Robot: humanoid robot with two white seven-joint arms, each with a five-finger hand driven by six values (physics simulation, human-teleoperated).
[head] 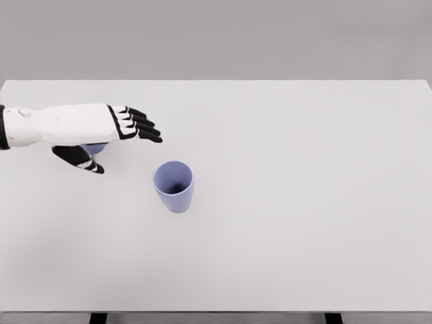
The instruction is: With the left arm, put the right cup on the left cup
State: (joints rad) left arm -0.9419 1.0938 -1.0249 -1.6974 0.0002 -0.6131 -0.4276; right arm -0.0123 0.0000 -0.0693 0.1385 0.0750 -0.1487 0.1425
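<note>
Right now the white left robot hand with black fingers (111,135) is reaching in from the left edge and hovering over the wide, pale grey tabletop (304,202). Its four fingers (138,125) are stretching out nearly straight toward the right, lying close together, and the thumb (81,158) is hanging apart below them, so the robot hand is standing wide and gripping nothing.

Just under the palm, a small lilac-blue plastic cup (94,148) is peeking out between the fingers and the thumb. Only a sliver of it is showing, and I cannot tell whether the robot hand is touching it or merely hanging above it.

Further right and nearer to me, a second lilac-blue plastic cup (174,185) is standing upright on the tabletop with its open mouth facing up, its dark inside showing. It is sitting near the fingertips yet clearly apart from them, with bare surface between, and it is standing free of the hidden cup as well.

Along the near edge of the tabletop, two dark table legs (98,318) are just showing at the bottom
</note>
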